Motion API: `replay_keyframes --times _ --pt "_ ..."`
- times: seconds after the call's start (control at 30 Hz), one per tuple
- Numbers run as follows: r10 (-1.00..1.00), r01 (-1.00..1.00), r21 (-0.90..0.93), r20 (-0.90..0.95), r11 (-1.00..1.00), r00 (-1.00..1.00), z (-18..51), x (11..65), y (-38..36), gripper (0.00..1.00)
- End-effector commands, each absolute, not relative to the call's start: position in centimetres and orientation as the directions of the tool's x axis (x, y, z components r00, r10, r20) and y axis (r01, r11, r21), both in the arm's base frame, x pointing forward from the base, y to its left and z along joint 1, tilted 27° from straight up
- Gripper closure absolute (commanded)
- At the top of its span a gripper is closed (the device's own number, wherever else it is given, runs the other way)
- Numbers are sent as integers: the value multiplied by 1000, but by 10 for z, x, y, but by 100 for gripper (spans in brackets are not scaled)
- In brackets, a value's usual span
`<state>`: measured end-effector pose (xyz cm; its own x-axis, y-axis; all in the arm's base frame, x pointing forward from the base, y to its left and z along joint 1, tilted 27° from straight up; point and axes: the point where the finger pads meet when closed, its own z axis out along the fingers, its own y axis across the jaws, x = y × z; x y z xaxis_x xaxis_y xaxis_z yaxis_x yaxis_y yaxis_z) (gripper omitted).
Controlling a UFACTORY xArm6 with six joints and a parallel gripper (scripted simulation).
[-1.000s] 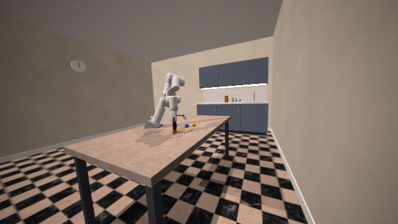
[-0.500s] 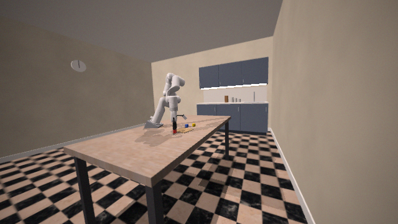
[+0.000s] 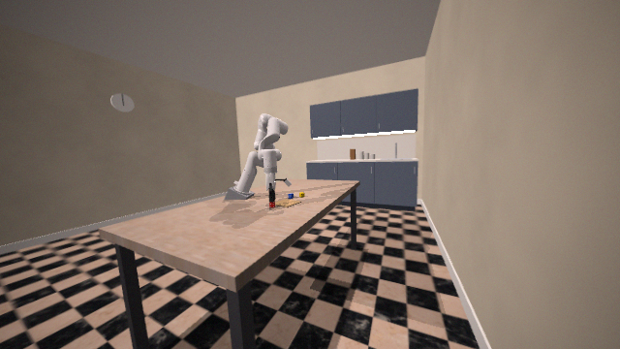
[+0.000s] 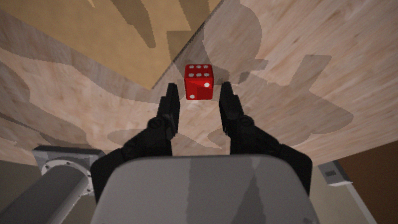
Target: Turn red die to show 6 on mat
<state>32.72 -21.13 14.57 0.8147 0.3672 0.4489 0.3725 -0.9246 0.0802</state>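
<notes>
Wooden bench (image 3: 203, 242) carrying the white xArm (image 3: 263, 155), whose tool (image 4: 198, 102) hangs fingers-down over the near end of the tan mat (image 4: 125, 45). The red die (image 4: 199, 82) lies on bare bench wood just beside the mat's edge, not on it; its face turned toward the wrist camera, apparently the upper one, shows two pips, and a side face shows six. The tool stands about half open and holds nothing: one dark finger (image 4: 170, 107) and its partner flank the die with a visible gap on each side. A blue die (image 3: 291, 196) and a yellow die (image 3: 301, 194) sit beyond the mat, well apart from the red die. Principal risks, as judged from this moment: closing off-centre could tip the red die; dragging it across the mat's edge could catch and roll it, or lift and shift the mat; releasing above the mat could let it tumble; overshoot could disturb the blue die.
</notes>
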Motion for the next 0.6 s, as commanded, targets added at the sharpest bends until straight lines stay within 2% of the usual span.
replay_keyframes --times 0.0,0.57 --pt "368 372 83 450 -925 814 147 328 -212 53" --pt "368 372 83 450 -925 814 139 332 -211 53"
